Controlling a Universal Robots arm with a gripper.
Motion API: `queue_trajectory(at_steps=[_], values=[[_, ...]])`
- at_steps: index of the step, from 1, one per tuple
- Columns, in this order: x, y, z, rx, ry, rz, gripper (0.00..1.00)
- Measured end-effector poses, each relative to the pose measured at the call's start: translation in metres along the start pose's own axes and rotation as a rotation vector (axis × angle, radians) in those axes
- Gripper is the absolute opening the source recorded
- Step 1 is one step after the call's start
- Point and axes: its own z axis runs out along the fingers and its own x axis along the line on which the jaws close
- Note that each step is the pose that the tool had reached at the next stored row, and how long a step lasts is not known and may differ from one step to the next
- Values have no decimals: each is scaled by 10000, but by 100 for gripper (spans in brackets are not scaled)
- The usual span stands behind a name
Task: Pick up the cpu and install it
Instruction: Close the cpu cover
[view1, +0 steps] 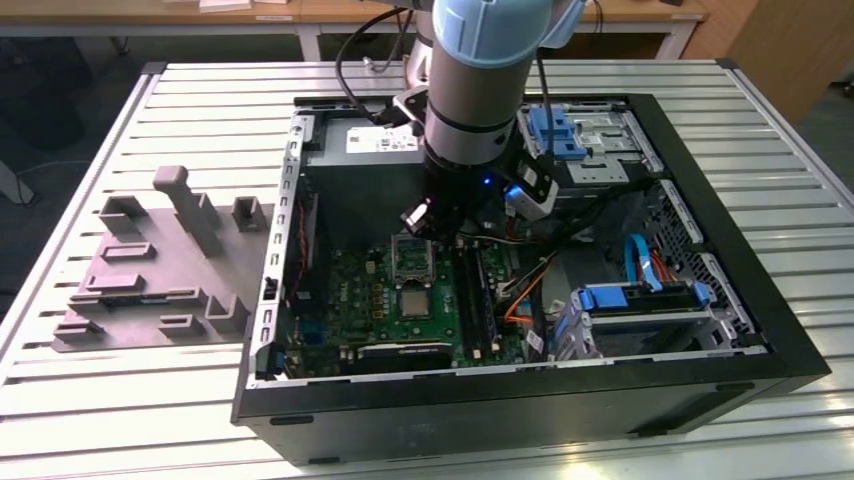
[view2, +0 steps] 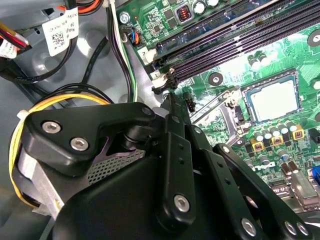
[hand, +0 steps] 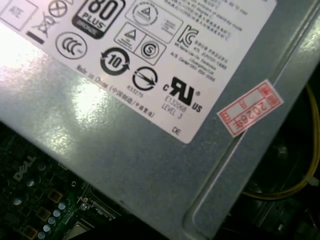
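In the exterior view my gripper (view1: 437, 234) hangs low inside the open computer case, right over the far end of the metal-framed socket (view1: 414, 260) on the green motherboard (view1: 354, 300). The second wrist view shows the gripper's black linkage (view2: 200, 165) covering part of that socket's frame (view2: 220, 109). Just past it lies the shiny square chip (view2: 273, 96), which also sits on the board (view1: 416, 303) in the exterior view. That chip is the cpu; the gripper does not hold it.
Dark memory slots (view1: 470, 290) run beside the socket. A grey power supply (hand: 150, 130) fills the far end of the case, close to the arm. Cables and a blue-trimmed drive cage (view1: 641, 300) crowd the exterior view's right. A grey plastic fixture (view1: 154, 275) lies outside the case wall (view1: 274, 300).
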Motion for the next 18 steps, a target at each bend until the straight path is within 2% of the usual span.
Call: queue_trajectory(at_steps=[8, 18], values=[[4, 2, 0, 0, 1, 1, 11], [8, 9, -30, 92, 61, 4, 11]])
